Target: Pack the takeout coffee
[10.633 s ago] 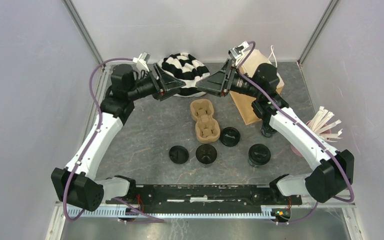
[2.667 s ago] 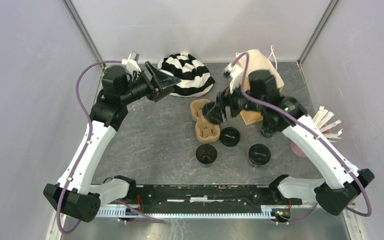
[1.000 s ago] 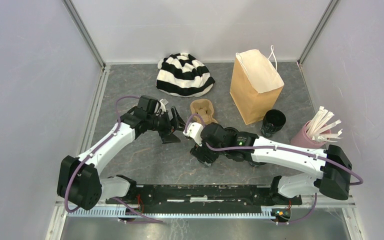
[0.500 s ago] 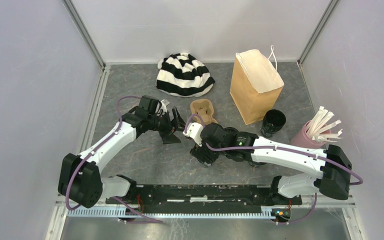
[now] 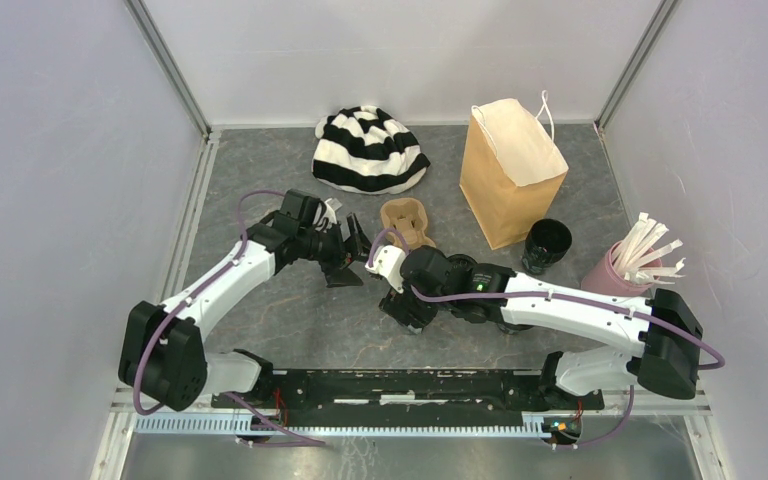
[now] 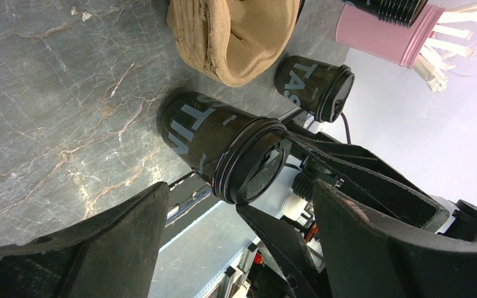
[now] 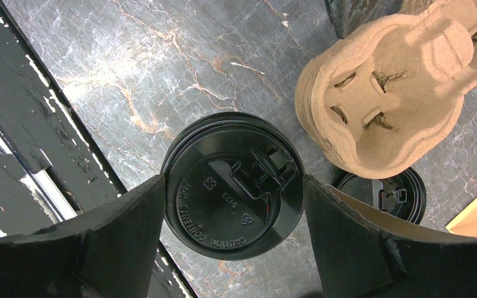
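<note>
A takeout coffee cup (image 6: 214,143), black with a flat black lid (image 7: 233,192), stands upright in front of the brown cardboard carrier (image 5: 407,222). My right gripper (image 7: 233,183) hangs straight above it, open, its fingers (image 7: 118,236) flanking the lid's rim closely; I cannot tell if they touch. In the top view the right gripper (image 5: 407,305) hides this cup. My left gripper (image 6: 239,186) is open and hangs at the cup's left, aimed at it, nothing between its fingers (image 6: 99,248). A loose black lid lies just behind, beside the carrier. The brown paper bag (image 5: 510,170) stands upright, open, back right.
A striped black-and-white beanie (image 5: 370,150) lies at the back. A lidless black cup (image 5: 547,240) stands by the bag's front right corner. A pink cup with white sticks (image 5: 615,272) stands at the right. The left gripper (image 5: 352,258) is beside the carrier.
Both arms have come down from the back to the front middle over the last ten seconds. In the last second the left arm crept slightly right; the right arm stayed still.
</note>
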Tool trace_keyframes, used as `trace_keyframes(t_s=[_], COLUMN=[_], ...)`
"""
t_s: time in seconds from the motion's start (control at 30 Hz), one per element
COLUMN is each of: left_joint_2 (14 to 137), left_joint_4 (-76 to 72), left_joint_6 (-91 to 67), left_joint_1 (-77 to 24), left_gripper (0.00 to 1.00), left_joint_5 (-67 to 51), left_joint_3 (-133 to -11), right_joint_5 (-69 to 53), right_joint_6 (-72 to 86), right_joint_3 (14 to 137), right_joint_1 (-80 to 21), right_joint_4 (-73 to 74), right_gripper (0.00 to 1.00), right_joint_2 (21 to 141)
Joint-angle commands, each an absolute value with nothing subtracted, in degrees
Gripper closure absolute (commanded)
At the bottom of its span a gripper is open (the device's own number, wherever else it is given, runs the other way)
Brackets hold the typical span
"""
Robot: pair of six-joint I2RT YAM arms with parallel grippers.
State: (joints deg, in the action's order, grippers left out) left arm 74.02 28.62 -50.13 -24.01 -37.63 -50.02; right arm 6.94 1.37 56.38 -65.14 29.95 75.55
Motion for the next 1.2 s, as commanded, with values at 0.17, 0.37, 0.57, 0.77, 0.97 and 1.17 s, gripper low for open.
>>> trace_keyframes(t_s=[0.17, 0.37, 0.57, 0.77, 0.97, 1.17], left_joint_2=[75.22, 75.43, 75.5, 75.88, 76.16, 74.36], left_joint_4=[28.08, 28.09, 28.11, 28.2, 28.2, 25.4], left_joint_6=[-47.55, -47.29, -47.11, -46.59, -46.55, -49.11], left_joint_1=[-24.94, -25.22, -25.47, -25.84, -29.58, -35.46], left_gripper=[0.09, 0.07, 0.07, 0.07, 0.16, 0.24], left_joint_5=[-39.15, -39.41, -39.44, -39.94, -38.57, -35.61], left_joint_3=[-52.82, -53.09, -53.0, -53.18, -52.29, -48.81], right_joint_5=[6.54, 6.06, 6.06, 8.21, 8.56, -1.25], right_joint_6=[0.51, 0.46, 0.46, 1.24, 6.67, 15.69], right_joint_3=[56.26, 56.07, 56.04, 59.18, 64.49, 57.41], right_joint_1=[-65.4, -65.35, -65.39, -65.28, -63.02, -54.17], right_joint_4=[27.44, 27.24, 27.82, 29.82, 36.06, 34.67], right_gripper=[0.16, 0.12, 0.12, 0.11, 0.1, 0.19], right_joint_2=[75.03, 74.8, 74.91, 73.33, 69.97, 62.23])
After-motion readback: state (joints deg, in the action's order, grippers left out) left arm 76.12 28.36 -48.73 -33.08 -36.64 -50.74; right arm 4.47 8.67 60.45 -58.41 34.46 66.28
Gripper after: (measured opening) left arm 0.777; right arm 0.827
